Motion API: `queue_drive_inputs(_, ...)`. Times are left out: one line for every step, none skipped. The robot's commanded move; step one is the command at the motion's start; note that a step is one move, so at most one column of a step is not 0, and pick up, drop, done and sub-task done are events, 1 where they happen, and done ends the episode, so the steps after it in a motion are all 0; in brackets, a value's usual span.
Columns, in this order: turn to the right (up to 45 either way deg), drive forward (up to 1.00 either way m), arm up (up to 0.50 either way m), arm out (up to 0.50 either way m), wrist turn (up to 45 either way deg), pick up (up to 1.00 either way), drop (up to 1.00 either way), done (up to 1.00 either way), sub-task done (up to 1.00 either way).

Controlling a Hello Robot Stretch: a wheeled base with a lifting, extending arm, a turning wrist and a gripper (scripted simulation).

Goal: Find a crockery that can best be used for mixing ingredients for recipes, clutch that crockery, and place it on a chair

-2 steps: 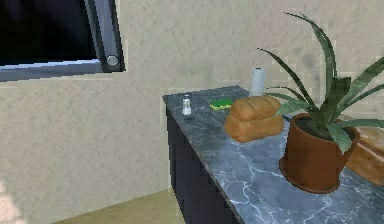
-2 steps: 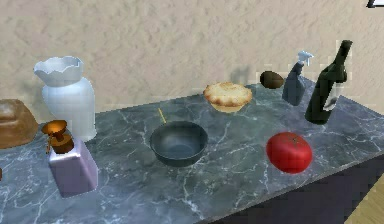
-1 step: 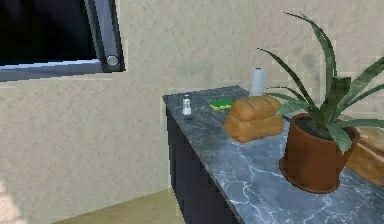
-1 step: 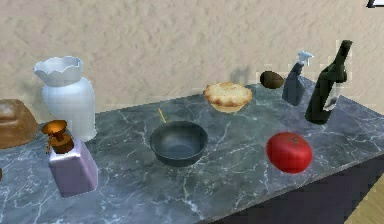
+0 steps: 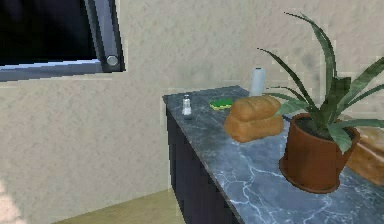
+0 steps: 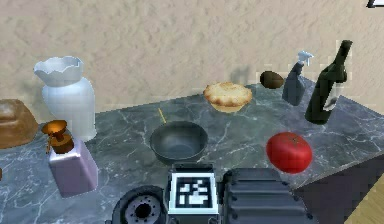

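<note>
A dark grey bowl (image 6: 180,140) with a thin stick behind it stands on the marble counter (image 6: 240,135), in the middle of the arm side view. Just below it, at the bottom edge, the arm's white marker square (image 6: 195,192) shows, with the gripper's dark body (image 6: 140,208) to its right. The fingers cannot be made out against the counter, so I cannot tell whether the gripper holds anything.
Around the bowl stand a white vase (image 6: 68,97), a soap bottle (image 6: 70,160), a pie (image 6: 228,96), a red tomato (image 6: 289,152), a spray bottle (image 6: 295,80) and a wine bottle (image 6: 328,85). The forward view has the counter's end (image 5: 215,165), bread (image 5: 252,118) and a potted plant (image 5: 318,150).
</note>
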Motion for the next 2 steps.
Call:
queue_drive_inputs(0.0,0.0,0.0,0.12,0.0,0.0,0.0,0.0,0.0)
queue_drive_inputs(0.0,0.0,0.0,0.0,45.0,0.0,0.0,0.0,0.0)
